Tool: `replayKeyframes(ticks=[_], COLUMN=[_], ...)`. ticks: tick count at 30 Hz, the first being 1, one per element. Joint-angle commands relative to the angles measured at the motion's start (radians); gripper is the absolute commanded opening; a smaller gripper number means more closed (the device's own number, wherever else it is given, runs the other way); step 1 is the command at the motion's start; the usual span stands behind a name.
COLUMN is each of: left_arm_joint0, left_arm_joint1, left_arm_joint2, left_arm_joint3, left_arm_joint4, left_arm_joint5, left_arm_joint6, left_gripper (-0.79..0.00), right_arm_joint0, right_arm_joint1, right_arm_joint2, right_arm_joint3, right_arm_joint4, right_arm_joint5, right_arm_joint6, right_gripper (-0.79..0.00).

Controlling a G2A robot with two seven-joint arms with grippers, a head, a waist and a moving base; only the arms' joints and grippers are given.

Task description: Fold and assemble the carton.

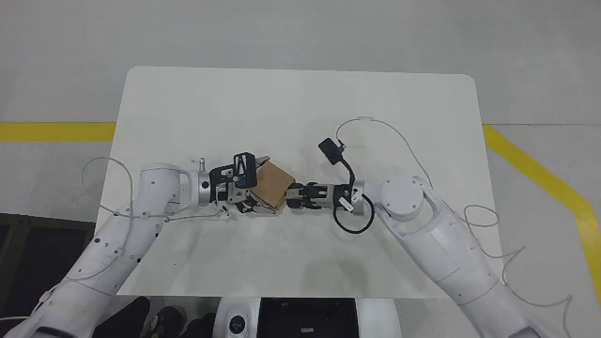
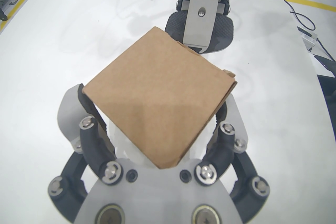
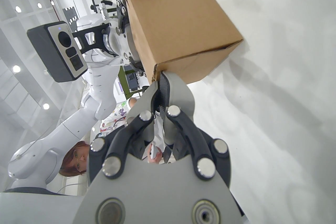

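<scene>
The white, smooth tabletop (image 1: 300,103) is a rounded rectangle. The carton (image 2: 160,99), a plain brown matte cardboard cube with crisp edges and closed faces, sits between the two arms about midway between the tabletop's front and back edges, a little left of its middle. It is turned with one corner toward the left gripper. The left gripper (image 1: 252,188) has its metal-backed fingers (image 2: 71,107) spread around the cube. The right gripper (image 3: 159,79) has its jaws pressed together. Their tips, backed by knurled black rubber pads (image 2: 223,30), touch the cube's far edge by a small protruding tab.
</scene>
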State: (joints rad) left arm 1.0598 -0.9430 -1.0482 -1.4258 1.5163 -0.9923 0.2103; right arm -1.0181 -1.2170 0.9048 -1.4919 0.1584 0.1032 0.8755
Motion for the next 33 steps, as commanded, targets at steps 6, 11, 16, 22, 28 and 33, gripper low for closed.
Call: replayKeyframes(ticks=[6,11,16,22,28,33], left_arm_joint0=[-0.004,-0.008,0.004,0.038,0.043,0.013], left_arm_joint1=[0.0,0.005,0.018,0.054,0.103,0.113], left_arm_joint2=[-0.002,-0.027,-0.064,-0.088,-0.129,-0.179], left_arm_joint3=[0.007,0.002,-0.023,-0.064,-0.078,-0.053], left_arm_joint4=[-0.002,-0.019,-0.043,-0.152,-0.384,-0.559], left_arm_joint5=[0.0,-0.012,-0.02,-0.02,-0.02,0.046], left_arm_joint6=[-0.002,-0.009,-0.031,-0.085,-0.202,-0.33], left_gripper=[0.0,0.0,0.0,0.0,0.0,0.0], right_arm_joint0=[0.008,-0.017,-0.059,-0.095,-0.107,-0.098], right_arm_joint1=[-0.002,0.008,0.022,0.038,0.053,0.063], right_arm_joint2=[0.0,0.029,0.071,0.124,0.188,0.251], right_arm_joint3=[0.007,-0.025,-0.062,-0.095,-0.083,-0.03], right_arm_joint4=[0.002,-0.003,-0.014,-0.05,-0.108,-0.169], right_arm_joint5=[-0.003,0.007,-0.005,-0.098,-0.225,-0.33], right_arm_joint6=[0.004,0.016,0.017,0.01,-0.018,-0.085], right_gripper=[-0.785,-0.785,-0.785,-0.785,-0.785,-0.785])
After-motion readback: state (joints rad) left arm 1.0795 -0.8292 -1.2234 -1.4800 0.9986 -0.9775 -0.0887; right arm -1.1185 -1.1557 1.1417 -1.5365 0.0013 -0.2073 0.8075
